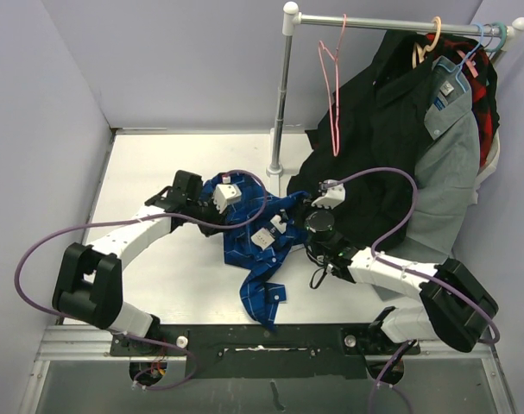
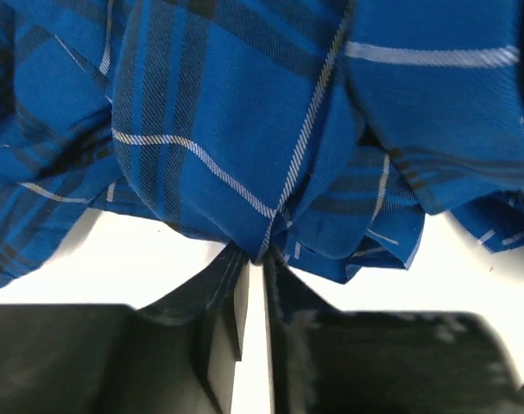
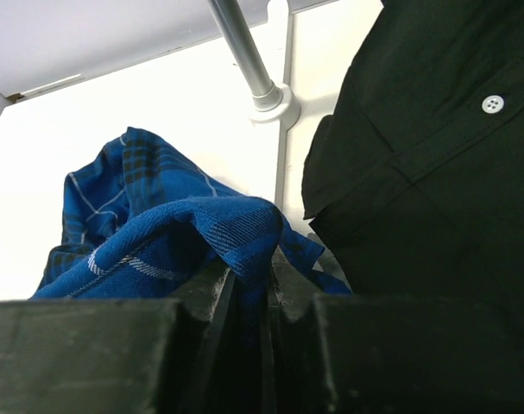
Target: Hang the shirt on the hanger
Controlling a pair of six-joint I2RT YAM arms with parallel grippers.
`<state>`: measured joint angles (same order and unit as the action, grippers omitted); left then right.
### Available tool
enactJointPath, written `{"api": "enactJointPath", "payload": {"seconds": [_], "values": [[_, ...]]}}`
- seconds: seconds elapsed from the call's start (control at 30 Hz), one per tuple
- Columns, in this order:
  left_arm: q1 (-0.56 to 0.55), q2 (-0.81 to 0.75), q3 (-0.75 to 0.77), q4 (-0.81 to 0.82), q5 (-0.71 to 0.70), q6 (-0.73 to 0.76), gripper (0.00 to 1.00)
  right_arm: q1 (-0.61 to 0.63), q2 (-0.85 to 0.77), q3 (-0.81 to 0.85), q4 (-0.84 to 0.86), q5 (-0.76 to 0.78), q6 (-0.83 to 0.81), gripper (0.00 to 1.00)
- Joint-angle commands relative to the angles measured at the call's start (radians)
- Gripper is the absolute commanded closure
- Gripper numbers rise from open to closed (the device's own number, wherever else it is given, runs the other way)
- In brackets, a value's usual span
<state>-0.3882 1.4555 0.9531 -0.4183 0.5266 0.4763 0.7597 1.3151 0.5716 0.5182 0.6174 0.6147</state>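
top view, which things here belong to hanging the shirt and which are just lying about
For the job: blue plaid shirt, pinched by the left claw and the right claw; pink hanger, hanging on the rail.

Just about: black garment, grey collared shirt, red-black plaid garment, cream hanger.

**Open, rear left:** bare table (image 1: 158, 172) between the left wall (image 1: 37, 129) and the rack pole (image 1: 281, 103).
**Open, front left:** bare patch inside the curve of the left arm (image 1: 132, 233).
**Blocked, centre:** crumpled shirt (image 1: 253, 224), its tail trailing to the near edge between the left arm and the right arm (image 1: 391, 272).
**Blocked, right:** black garment (image 1: 374, 155) draped from the rail (image 1: 374, 23) onto the table, just beside the shirt.
**Overhead:** pink hanger (image 1: 335, 129) hangs in the narrow gap between the pole and the black garment.
**Behind the shirt:** pole base (image 1: 276, 169).
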Motion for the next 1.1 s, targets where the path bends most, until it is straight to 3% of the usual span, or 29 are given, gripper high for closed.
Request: {"api": "enactJointPath", "payload": {"seconds": [0.0,0.23,0.4,0.7,0.87,1.07], "values": [[0.018,0.071,0.080,0.046,0.099,-0.001,0.99,-0.007,-0.042,-0.011,0.054,-0.014,0.023,1.00],[0.046,0.103,0.121,0.048,0.236,-0.034,1.00,-0.010,-0.058,-0.008,0.056,-0.040,0.045,1.00],[0.091,0.038,0.134,0.014,0.236,-0.019,1.00,-0.013,-0.082,0.013,0.032,-0.039,0.023,1.00],[0.415,-0.109,0.295,-0.204,0.381,0.044,1.00,-0.018,-0.158,0.124,-0.045,-0.116,0.034,1.00],[0.482,-0.135,0.445,-0.323,0.406,0.033,1.00,-0.004,-0.120,0.212,-0.006,-0.160,0.090,1.00],[0.501,-0.096,0.730,-0.444,0.390,0.000,1.00,0.072,-0.013,0.446,0.014,-0.195,-0.033,1.00]]}}
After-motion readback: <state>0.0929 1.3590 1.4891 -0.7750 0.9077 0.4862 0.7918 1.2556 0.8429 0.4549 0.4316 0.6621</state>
